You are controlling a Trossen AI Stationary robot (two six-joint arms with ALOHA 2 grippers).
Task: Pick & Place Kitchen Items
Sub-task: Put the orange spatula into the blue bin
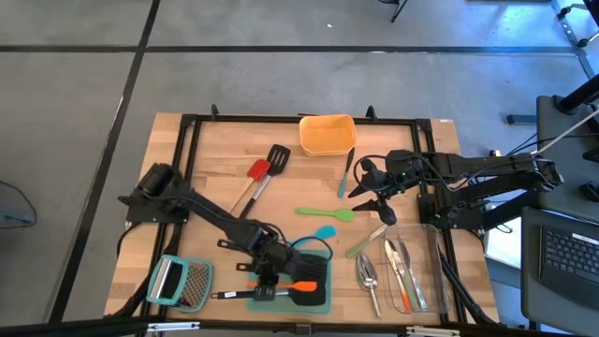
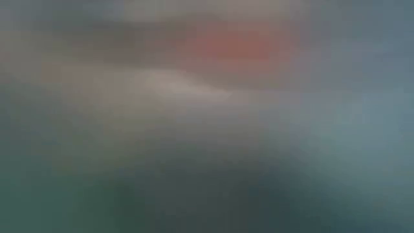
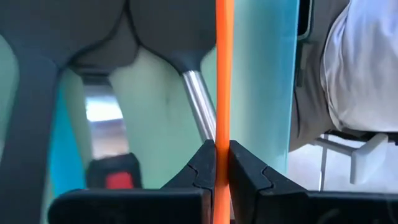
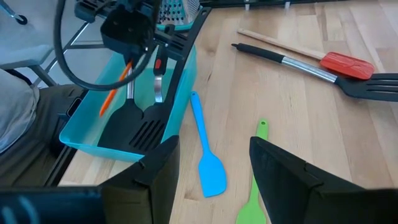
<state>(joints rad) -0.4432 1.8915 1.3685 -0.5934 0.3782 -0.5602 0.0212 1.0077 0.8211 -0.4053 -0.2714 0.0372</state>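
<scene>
Entry: left gripper (image 1: 271,284), at six o'clock on the desk (image 1: 225,168), jaws closed on the thin handle of the orange turner (image 1: 301,287); in the left wrist view that handle runs straight up between the pads (image 3: 205,168). We judge the turner is being set into the teal container (image 1: 318,301), which already holds black turners (image 4: 140,127) with steel shanks; the orange handle's long axis lies three-to-nine across the container, head toward three. Right gripper (image 1: 372,187), at three o'clock, jaws open and empty, hovers over the wood. From it the teal spatula (image 4: 205,149) and green spatula (image 1: 328,213) lie toward eight, long axes roughly across the jaws' opening; the right arm is plainly the nearer to the green one. Further stock: red spatula (image 1: 255,174) and black slotted turner (image 1: 274,157) near centre; orange container (image 1: 328,134) at twelve; silver scoop (image 1: 368,273) and cutlery in a clear tray (image 1: 432,271) at five; grater (image 1: 182,281) at seven. Surface: pale wood, black frame rail. Room: grey floor; a person sits close by the desk's edge.
</scene>
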